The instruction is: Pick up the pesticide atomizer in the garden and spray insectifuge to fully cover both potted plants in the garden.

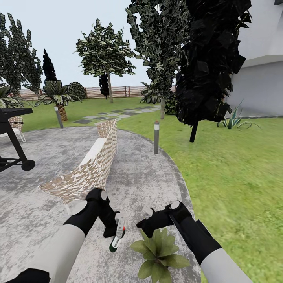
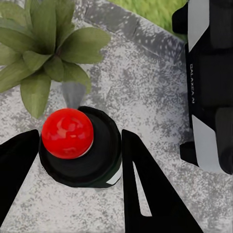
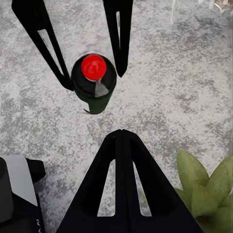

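Green bottle (image 1: 117, 236) with a red top hangs over the grey patio (image 1: 149, 173). I hold it in my left fingers (image 2: 145, 184), which squeeze it on both sides. My right fingers (image 3: 121, 179) are pressed together and hold nothing. One small plant (image 1: 159, 253) sits just beside the bottle, near the grass (image 1: 236, 177).

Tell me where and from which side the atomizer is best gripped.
Grip the atomizer around its round dark body, below the red top, one finger on each side. The left end effector holds it that way, fingers flanking the body, the bottle upright above the patio. That probably leaves the nozzle free, aimed toward the plant.
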Tool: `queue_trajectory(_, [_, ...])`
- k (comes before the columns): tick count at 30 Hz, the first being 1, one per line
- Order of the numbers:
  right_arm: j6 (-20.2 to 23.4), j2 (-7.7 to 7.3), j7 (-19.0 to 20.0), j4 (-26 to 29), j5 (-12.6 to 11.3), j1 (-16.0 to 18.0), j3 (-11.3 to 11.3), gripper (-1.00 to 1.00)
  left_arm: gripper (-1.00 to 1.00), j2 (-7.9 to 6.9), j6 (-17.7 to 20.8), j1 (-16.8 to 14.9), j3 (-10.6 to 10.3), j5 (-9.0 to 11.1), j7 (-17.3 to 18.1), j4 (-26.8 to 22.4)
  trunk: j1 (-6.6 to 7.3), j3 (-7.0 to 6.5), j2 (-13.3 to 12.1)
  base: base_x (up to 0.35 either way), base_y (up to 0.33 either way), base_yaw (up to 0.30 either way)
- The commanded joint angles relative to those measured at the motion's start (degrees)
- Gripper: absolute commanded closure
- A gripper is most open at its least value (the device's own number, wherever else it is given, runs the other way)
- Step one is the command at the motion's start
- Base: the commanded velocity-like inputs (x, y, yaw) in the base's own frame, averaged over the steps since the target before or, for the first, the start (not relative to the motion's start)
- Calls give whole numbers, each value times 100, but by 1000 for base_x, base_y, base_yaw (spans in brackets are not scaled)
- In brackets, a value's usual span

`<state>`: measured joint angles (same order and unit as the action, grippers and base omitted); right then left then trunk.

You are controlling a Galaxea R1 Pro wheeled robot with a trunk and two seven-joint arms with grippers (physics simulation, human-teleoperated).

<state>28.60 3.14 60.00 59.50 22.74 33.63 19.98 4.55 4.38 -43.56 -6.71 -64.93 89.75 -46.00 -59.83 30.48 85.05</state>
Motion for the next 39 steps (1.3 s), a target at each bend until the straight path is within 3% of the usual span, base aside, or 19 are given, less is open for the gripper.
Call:
queue_trajectory(1, [41, 2, 29, 9, 28, 3, -3, 100, 100, 47, 46, -3, -7, -22, 25, -6, 0, 6, 3, 0, 0, 0])
queue_trajectory(5, [41, 14, 28, 16, 28, 3, -3, 100, 100, 207, 46, -3, -29, -19, 25, -13, 0, 6, 3, 0, 0, 0])
queue_trajectory(12, [41, 27, 29, 18, 26, 3, -3, 100, 100, 245, 46, -4, -39, -11, 25, -14, 0, 6, 3, 0, 0, 0])
queue_trajectory(20, [41, 28, 29, 18, 27, 3, -3, 100, 100, 402, 46, -6, -41, -2, 25, -14, 0, 6, 3, 0, 0, 0])
queue_trajectory(39, [41, 21, 29, 18, 25, 3, -3, 100, 100, 473, 53, -12, -33, 7, 25, -40, 0, 6, 3, 0, 0, 0])
